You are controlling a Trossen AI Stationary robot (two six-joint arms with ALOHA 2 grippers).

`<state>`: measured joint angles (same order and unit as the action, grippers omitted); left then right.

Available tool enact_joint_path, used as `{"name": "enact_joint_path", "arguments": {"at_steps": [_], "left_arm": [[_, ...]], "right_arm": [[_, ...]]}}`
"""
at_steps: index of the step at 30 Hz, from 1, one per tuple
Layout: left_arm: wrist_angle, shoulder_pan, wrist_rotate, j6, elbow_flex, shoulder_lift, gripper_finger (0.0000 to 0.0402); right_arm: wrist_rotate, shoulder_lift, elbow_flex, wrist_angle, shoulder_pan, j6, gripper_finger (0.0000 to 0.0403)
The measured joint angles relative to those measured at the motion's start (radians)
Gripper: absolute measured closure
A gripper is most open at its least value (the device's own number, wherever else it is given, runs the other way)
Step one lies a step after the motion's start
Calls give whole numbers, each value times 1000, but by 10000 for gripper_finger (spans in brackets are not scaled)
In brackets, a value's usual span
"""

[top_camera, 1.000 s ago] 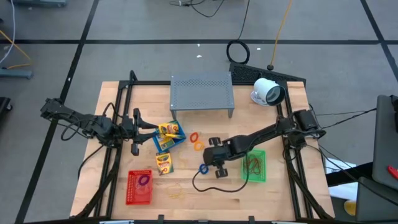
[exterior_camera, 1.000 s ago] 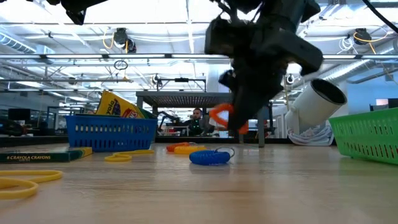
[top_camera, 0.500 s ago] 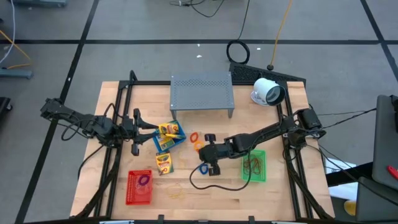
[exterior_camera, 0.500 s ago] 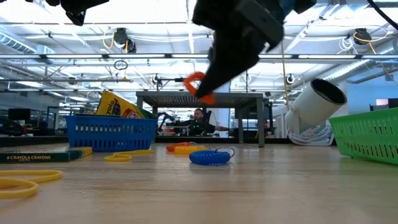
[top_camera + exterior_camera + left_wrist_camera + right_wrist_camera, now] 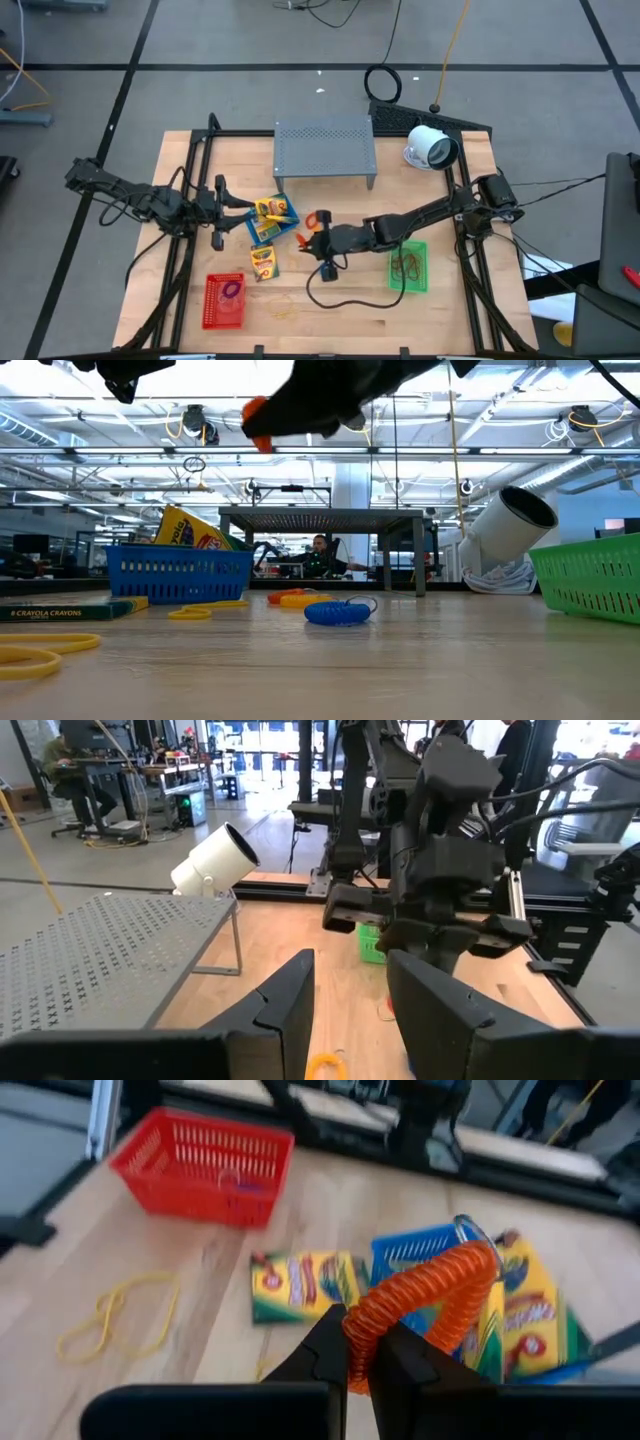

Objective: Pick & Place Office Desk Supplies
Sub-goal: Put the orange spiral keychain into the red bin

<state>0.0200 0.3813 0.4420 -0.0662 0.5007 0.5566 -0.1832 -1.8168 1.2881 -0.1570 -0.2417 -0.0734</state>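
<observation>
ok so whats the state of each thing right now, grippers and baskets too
right gripper: shut on orange coil, raised above table
left gripper: partly open, empty
blue basket: crayon pack inside
red basket: purple band inside
green basket: bands inside
blue coil: lying on table

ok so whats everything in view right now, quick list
grey perforated stand: one, grey, far middle of table
white round device: one, white, beside the stand
blue basket: one, holds crayon packs
red basket: one, holds a purple loop
green basket: one, holds tan loops
loose crayon pack: one, yellow, flat by the blue basket
orange coil: one, held in the air
orange loop: one, on the table
blue coil: one, table middle
yellow loops: at least two, near edge
left gripper: open, beside the blue basket
right gripper: shut on the orange coil
</observation>
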Motion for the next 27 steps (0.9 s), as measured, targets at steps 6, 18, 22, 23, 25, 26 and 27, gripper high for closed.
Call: {"name": "enact_joint_path", "arguments": {"at_steps": [6, 18, 22, 23, 25, 26, 27], "left_arm": [[-12, 0, -116, -1, 0, 36, 266], [-212, -28, -130, 52, 0, 245, 266], [-218, -44, -130, 83, 0, 272, 266], [-219, -47, -131, 84, 0, 277, 266], [-219, -52, -130, 91, 0, 284, 266], [-219, -53, -130, 99, 0, 287, 266], [-221, -53, -130, 107, 0, 290, 266]], "right_arm": [[0, 0, 0, -119, 19, -47, 393], [12, 0, 1, -258, 31, -90, 393], [68, -1, 1, -274, 31, -69, 393], [80, -1, 1, -281, 31, -68, 393], [88, -1, 1, -289, 27, -67, 393], [87, -1, 1, -288, 25, -67, 393], [84, -1, 1, -288, 24, -67, 393]]}}
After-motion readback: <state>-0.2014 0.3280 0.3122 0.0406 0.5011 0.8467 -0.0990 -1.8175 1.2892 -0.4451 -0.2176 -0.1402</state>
